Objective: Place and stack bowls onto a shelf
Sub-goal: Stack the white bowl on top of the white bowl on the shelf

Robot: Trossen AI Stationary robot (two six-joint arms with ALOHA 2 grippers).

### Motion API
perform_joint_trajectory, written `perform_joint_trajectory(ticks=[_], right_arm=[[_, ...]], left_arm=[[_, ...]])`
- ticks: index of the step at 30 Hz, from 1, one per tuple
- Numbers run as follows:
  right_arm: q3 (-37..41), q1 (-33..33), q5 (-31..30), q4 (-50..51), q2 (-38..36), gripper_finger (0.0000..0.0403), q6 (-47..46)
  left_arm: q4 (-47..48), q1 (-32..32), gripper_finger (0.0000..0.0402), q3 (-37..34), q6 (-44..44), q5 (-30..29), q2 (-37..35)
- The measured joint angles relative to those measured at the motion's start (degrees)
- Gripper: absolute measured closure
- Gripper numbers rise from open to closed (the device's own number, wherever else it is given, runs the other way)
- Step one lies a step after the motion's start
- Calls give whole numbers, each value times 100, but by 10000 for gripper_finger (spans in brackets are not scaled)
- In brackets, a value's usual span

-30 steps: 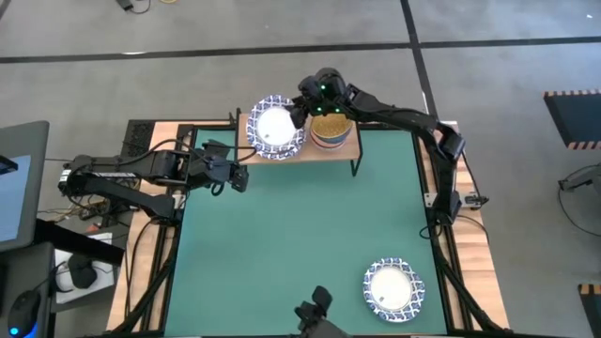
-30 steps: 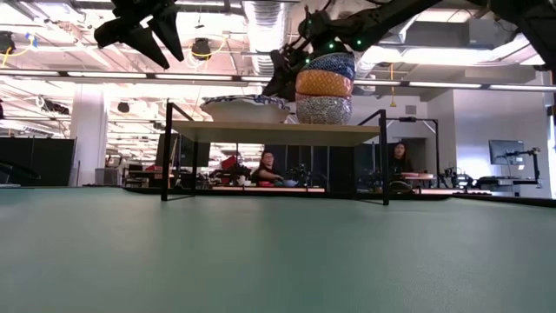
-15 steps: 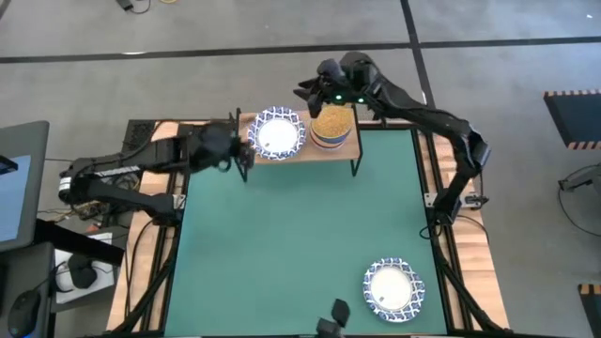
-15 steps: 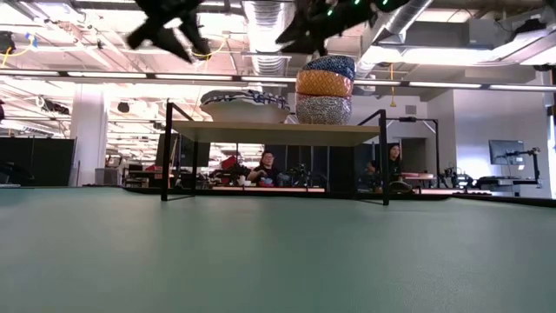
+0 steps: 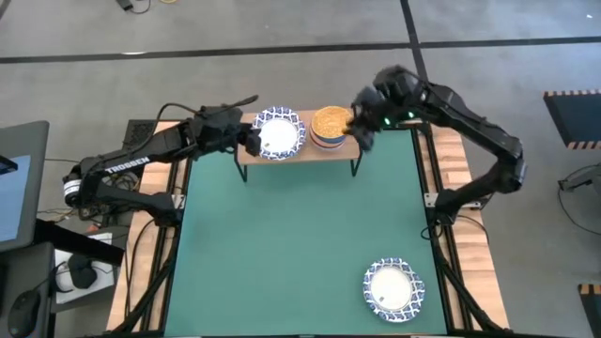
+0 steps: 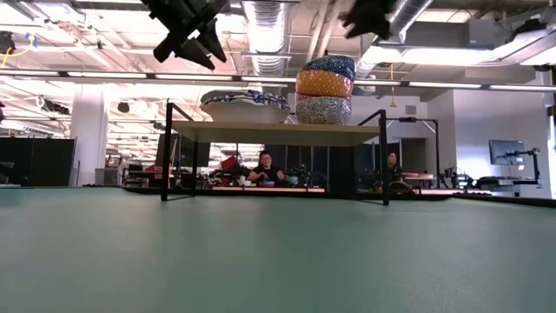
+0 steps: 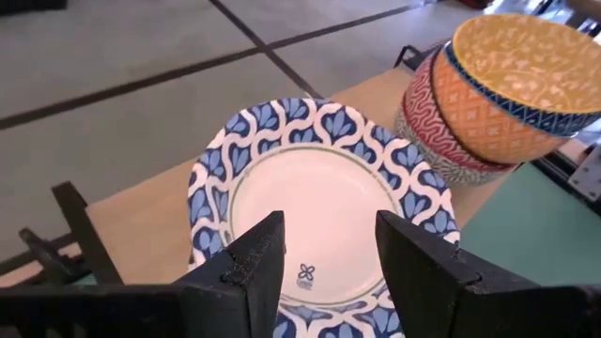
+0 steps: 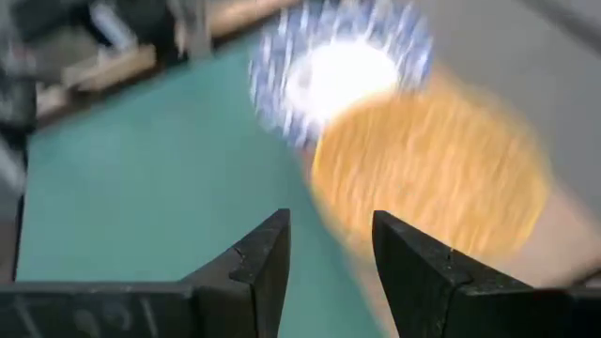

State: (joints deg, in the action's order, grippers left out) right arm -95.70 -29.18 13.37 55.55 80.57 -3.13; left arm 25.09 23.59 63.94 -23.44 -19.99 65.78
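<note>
Now, up at the far edge of the green surface (image 5: 300,235), the shelf (image 5: 299,150) carries two lots of bowls. On its left half sits a wide white bowl (image 5: 278,132) with a blue lattice rim. Just beside it on the right half stands the stack (image 6: 325,88): a grey patterned bowl at the bottom, an orange one on it, and a blue-sided bowl with a yellow inside on top, sitting a little tilted.

The left hand (image 5: 250,141) hangs over the shelf's left end, right by the rim of the white bowl. From its wrist I can see both fingers (image 7: 255,268) parted a moderate way, with the bowl's white middle showing in the gap and nothing gripped.

The right hand (image 5: 364,131) is in the air off the shelf's right end, near the stack but clear of it. Its fingers (image 8: 268,253) also stand apart, empty, with the yellow bowl and the white one blurred beyond them.

Well apart from all this, another lattice-rimmed white bowl (image 5: 393,289) sits alone on the surface near the front right corner.

Across the room behind the shelf, people (image 6: 263,165) sit at desks.
</note>
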Motion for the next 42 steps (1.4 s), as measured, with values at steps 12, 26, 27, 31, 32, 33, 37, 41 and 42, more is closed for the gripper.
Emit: perform_joint_trajectory(ticks=[12, 26, 27, 31, 32, 33, 37, 41, 42], right_arm=[[2578, 1633, -28, 741, -1550, 226, -1055], [4902, 4631, -171, -290, -1598, 209, -3706], [5020, 4795, -171, -519, -1559, 204, -3933], [5402, 5331, -256, -1249, -1383, 184, -4647], [5459, 5443, -331, -1356, -1338, 179, -4781], [5515, 5554, -383, -1406, -1290, 176, -4910], [5619, 5833, -455, -1528, -1014, 173, -5239], [5621, 6041, -455, -1666, -676, 182, -5291], [5621, 6083, -455, -1752, -576, 185, -5265]], left_arm=[[-24, -124, 249, 0, 227, 115, -2], [351, -365, 249, -9, 420, 772, -2], [377, -401, 249, -9, 423, 772, -2], [496, -580, 249, -9, 435, 765, -2], [525, -625, 249, -9, 437, 767, -2], [547, -675, 249, -9, 437, 767, -2], [555, -850, 249, -9, 435, 755, -2], [551, -1008, 249, -9, 429, 598, -2], [548, -1034, 249, -9, 429, 559, -2]])
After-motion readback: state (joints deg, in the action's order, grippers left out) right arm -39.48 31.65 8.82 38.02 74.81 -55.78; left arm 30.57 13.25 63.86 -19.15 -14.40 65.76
